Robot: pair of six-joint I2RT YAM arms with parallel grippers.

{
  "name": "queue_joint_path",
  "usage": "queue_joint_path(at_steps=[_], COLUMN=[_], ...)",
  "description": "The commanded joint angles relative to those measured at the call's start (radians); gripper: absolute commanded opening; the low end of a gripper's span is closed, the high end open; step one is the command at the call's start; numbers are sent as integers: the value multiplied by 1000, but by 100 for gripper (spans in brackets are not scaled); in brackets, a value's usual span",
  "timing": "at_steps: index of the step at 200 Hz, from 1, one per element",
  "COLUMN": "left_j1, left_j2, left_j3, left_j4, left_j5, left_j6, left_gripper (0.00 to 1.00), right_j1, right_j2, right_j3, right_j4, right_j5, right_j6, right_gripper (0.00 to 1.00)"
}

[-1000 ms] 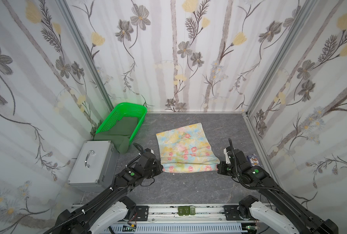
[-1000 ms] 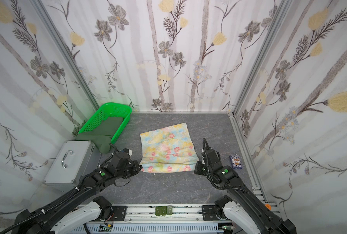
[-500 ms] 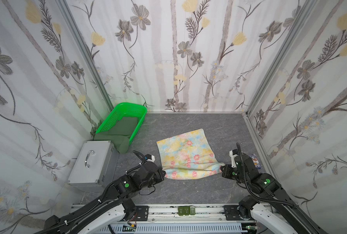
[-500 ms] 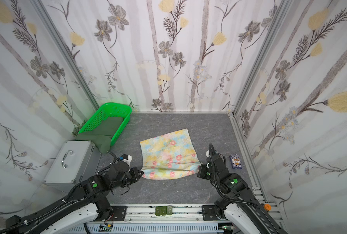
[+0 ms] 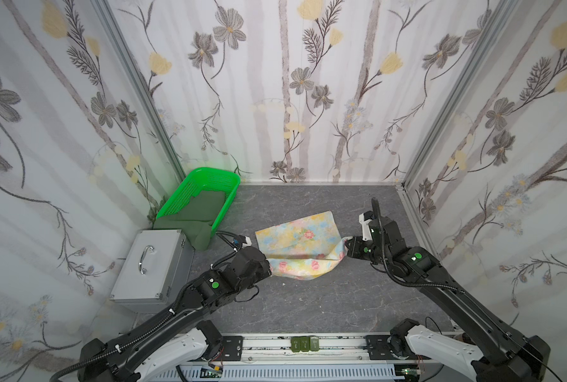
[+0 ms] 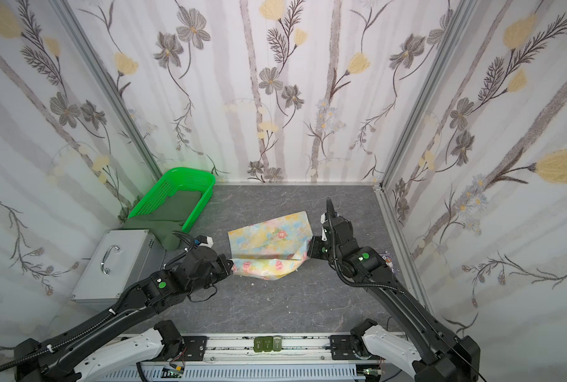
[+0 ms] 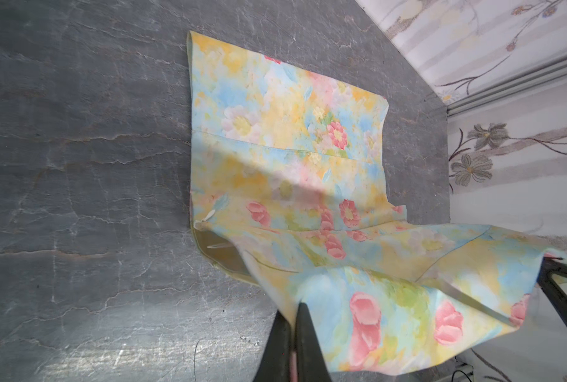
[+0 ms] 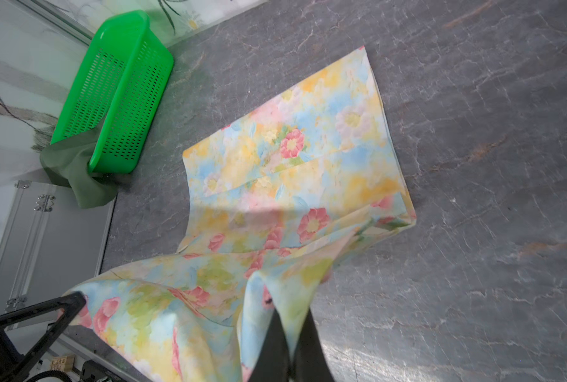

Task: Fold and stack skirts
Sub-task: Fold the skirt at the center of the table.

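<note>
- Grey stone-patterned tabletop (image 5: 308, 297), with flowered wallpaper on three sides.
- Dark green skirt (image 5: 206, 211) lies half hidden inside the green mesh basket (image 5: 209, 173). One end spills over the basket's near end, beside the silver case (image 5: 150, 261).
- Small printed item (image 6: 388, 258) behind the right arm, too cut off to identify.
- Floral skirt (image 5: 295, 238) sits mid-table, far part flat, near edge raised.
- Left gripper (image 7: 297, 306) is pinched tight on the skirt's near left corner.
- Right gripper (image 8: 288, 314) is pinched tight on its near right corner.
- Cloth covers the fingertips in both top views.

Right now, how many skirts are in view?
2. The floral skirt lies on the table, its near edge pinched by the left claw and the right claw. The dark green skirt sits in the green basket, spilling over its near end. Others may hide beneath it.
</note>
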Motion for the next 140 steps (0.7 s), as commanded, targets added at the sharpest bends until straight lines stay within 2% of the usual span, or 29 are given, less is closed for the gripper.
queue_joint_path(at_steps=[1,48,93,140], left_j1=[44,151,182,237], left_j2=[17,90,207,257], left_j3=[14,7,7,10], left_j4=[10,92,178,237], left_j5=[-64,-14,29,41], left_j6=[25,94,129,144], left_gripper=[0,0,0,0], right_j1=[-12,-56,-81,-109], right_j2=[56,169,259,347], right_j3=[28,57,90,136], right_j4=[109,194,222,247], right_j5=[-28,-75,-82,-93], right_j6=[-33,-39,-56,-66], right_gripper=[0,0,0,0])
